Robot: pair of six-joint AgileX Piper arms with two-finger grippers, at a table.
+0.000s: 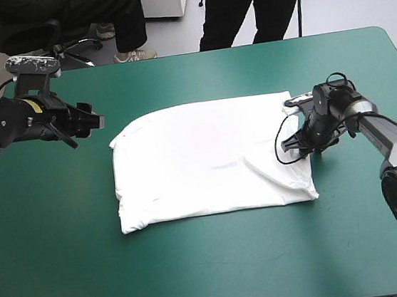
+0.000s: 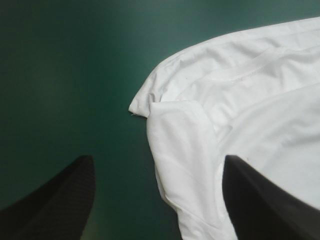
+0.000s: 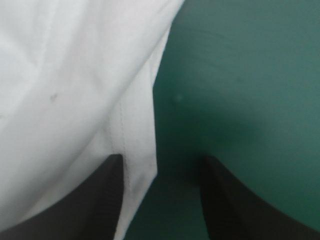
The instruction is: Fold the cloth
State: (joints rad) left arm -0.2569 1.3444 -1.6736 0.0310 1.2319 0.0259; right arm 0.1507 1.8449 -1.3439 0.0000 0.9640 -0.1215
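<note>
A teal-green table (image 1: 198, 270) seen from above, with a white T-shirt (image 1: 207, 162) spread flat near its middle, a little toward the right side. The T-shirt forms a rough rectangle with its sleeves folded in. Its near-right corner carries a slanting crease where cloth lies doubled.

Bare cover surrounds the T-shirt on every side. The widest open stretches lie between the T-shirt and the table's near edge and between it and the left edge. A narrower band runs along the far edge, and a moderate strip lies to the right.

The left gripper (image 2: 157, 159) hovers over bare cover just beside the T-shirt's far-left corner, apart from the cloth. Its black fingers stand wide open and empty. Ahead of them lies the rounded corner of the T-shirt with a folded sleeve layer on top.

The right gripper (image 3: 162, 157) sits at the T-shirt's right edge, about midway along it. Its black fingers are open and grip nothing. The stitched hem runs between them, close to one finger, with bare cover by the other. Whether the fingertips touch the cloth cannot be told.

Nothing else lies on the cover near the T-shirt.
</note>
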